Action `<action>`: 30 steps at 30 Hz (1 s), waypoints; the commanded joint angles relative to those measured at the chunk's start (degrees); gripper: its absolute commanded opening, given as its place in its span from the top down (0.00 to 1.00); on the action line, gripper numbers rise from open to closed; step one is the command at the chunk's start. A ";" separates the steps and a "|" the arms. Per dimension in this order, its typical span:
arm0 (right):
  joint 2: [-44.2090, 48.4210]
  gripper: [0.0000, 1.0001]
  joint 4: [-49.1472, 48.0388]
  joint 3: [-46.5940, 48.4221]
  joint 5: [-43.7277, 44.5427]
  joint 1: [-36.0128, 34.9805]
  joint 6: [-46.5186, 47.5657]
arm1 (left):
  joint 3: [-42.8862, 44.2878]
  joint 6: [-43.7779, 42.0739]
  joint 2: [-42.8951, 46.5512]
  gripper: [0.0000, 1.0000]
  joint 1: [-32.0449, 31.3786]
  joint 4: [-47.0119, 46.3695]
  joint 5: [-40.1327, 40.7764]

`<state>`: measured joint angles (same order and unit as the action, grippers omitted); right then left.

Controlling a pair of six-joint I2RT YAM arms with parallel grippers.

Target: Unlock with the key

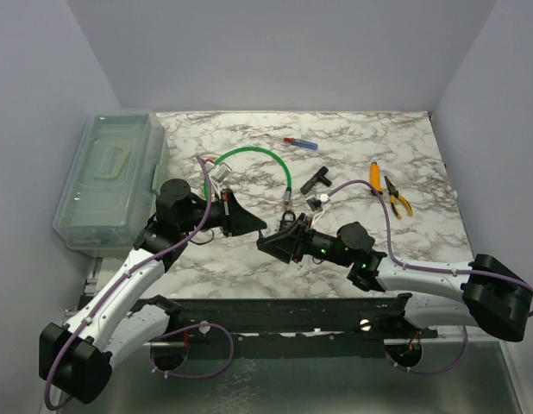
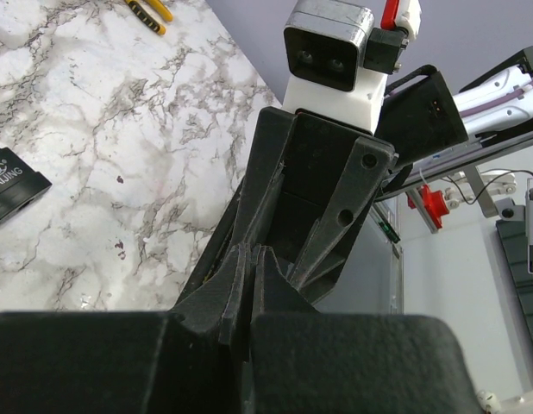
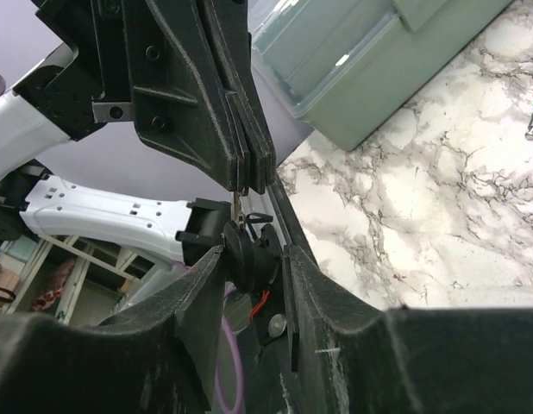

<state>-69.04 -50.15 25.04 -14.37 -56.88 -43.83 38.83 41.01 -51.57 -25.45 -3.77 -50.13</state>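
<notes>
Both arms meet over the middle of the marble table (image 1: 422, 250), a bit below centre in the top view; the left gripper (image 1: 249, 226) and right gripper (image 1: 275, 241) are nose to nose, almost touching.

From the right wrist cam, the left one's fingers are pressed flat together at upper centre, with a thin bit of metal poking out below the tips; that's the key (image 3: 239, 205), so it's pinched tight. Straight under it there's a round black key head sitting between the right gripper's two fingers, which are still part open around it. The key's metal blade comes right to the top edge of that head; can't tell if it actually runs into it.

Around them: a clear lidded box (image 1: 111, 177) along the left edge; a green cable (image 1: 249, 153) looped behind the arms; orange-handled pliers (image 1: 391, 191) off to the right; a small black block (image 2: 12, 191) lying flat at the left edge of the left wrist view.
</notes>
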 commanded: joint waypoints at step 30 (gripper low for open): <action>5.25 1.00 6.13 -2.33 6.41 0.72 -3.37 | 0.68 -3.63 -0.44 0.24 0.49 4.34 6.58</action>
<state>-67.83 -49.80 24.93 -13.21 -56.49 -45.93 38.83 39.48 -51.66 -25.21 -2.22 -47.64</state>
